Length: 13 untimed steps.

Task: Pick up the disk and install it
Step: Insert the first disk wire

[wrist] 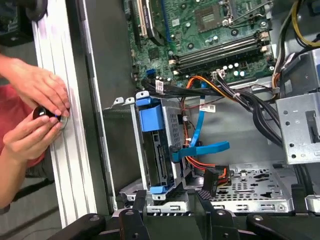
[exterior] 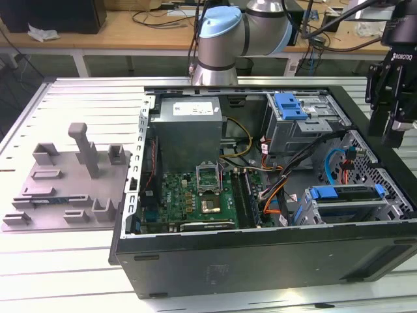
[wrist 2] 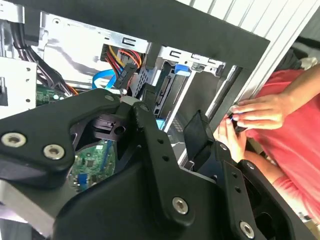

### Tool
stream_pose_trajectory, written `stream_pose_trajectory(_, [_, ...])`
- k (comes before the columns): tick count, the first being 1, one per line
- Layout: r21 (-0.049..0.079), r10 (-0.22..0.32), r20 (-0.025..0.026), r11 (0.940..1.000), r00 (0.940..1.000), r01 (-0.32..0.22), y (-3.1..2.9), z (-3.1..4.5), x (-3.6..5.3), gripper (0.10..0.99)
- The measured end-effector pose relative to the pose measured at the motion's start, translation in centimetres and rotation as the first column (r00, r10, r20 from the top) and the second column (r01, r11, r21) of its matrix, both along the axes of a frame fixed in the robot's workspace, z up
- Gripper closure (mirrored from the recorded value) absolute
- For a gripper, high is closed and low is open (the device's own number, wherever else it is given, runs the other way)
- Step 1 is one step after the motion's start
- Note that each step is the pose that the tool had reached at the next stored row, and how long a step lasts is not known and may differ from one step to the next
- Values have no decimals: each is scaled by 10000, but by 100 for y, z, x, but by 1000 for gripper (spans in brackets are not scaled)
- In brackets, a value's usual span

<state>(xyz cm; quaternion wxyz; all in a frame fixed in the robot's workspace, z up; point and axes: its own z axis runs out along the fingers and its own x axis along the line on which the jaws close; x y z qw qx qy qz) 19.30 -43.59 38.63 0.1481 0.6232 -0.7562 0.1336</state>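
Note:
The disk [exterior: 345, 193] sits in the drive cage [exterior: 339, 212] at the open computer case's corner, towards the exterior view's right, with blue rails along its sides. In the first wrist view I see the disk [wrist: 156, 160] edge-on inside the metal cage, blue plastic at both ends. My gripper [exterior: 393, 135] hangs above the case's right wall, a little beyond the cage. Its fingers stand apart with nothing between them, so the gripper [wrist: 171, 197] is open and off the disk.
A grey plastic holder [exterior: 71, 179] with upright posts lies at the exterior view's left of the case. Another bay with a blue latch [exterior: 290, 106] sits further back. Cables [wrist: 200, 145] cross beside the cage. A person's hands [wrist: 35, 107] hold a small black thing at the table rail.

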Motion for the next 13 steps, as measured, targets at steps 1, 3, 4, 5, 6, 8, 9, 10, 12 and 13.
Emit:
stream_pose_trajectory(1, [1,-185,1,9998,9998,185,-1,-8,0,580])
stream_pose_trajectory(3, [-1,-456,3,9990,9990,456,0,-26,0,580])
stream_pose_trajectory(4, [1,-578,2,9983,9983,578,0,-37,0,580])
stream_pose_trajectory(5, [1,-710,2,9975,9975,710,0,-50,1,580])
stream_pose_trajectory(6, [1,-787,2,9969,9969,787,0,-61,2,580])
stream_pose_trajectory(8, [-1,-893,2,9960,9960,893,19,-104,10,580])
stream_pose_trajectory(9, [-2,-902,2,9959,9959,902,35,-122,15,580])
stream_pose_trajectory(10, [-1,-907,-1,9959,9959,907,75,-151,22,580])
stream_pose_trajectory(12, [-2,-908,-1,9959,9959,908,191,-202,27,580])
stream_pose_trajectory(13, [-5,-908,-2,9959,9959,908,247,-221,29,580])
